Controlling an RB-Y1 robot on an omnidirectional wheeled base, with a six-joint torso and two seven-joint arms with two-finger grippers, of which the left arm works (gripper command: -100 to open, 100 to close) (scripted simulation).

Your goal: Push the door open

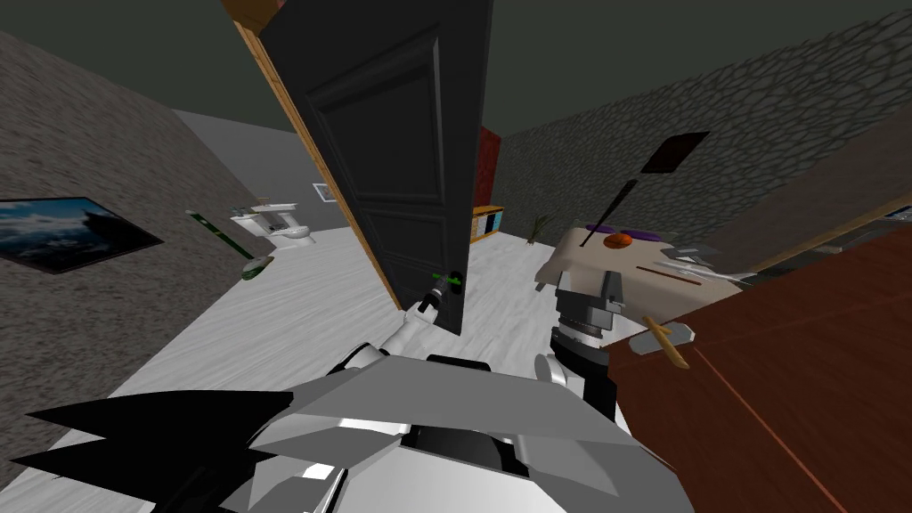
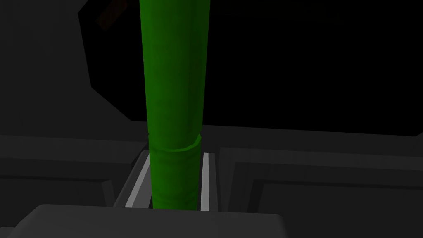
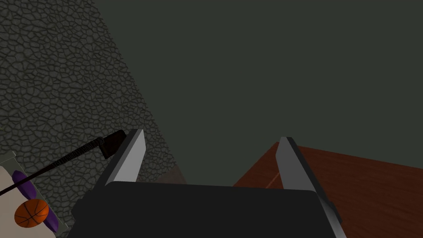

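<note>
1. Left gripper (image 2: 175, 165): closed on the green door handle (image 2: 173, 82). Both light grey fingers (image 2: 206, 177) press its sides (the handle runs lengthwise out from between them).
2. Handle position: low on the dark panelled door (image 1: 392, 134), close to its free edge, directly ahead in the head view.
3. Door: a wooden frame strip (image 1: 312, 151) runs along the edge opposite the handle. White floor (image 1: 294, 303) and a white bathroom fixture (image 1: 283, 227) lie beyond that side.
4. Right gripper (image 1: 610, 287): raised to the right of the door, well apart from it, fingers spread.
5. Beyond the right gripper: a pale table (image 1: 579, 267) carries a basketball (image 1: 617, 240). A red-brown surface (image 1: 784, 383) lies nearer, at the right.
</note>
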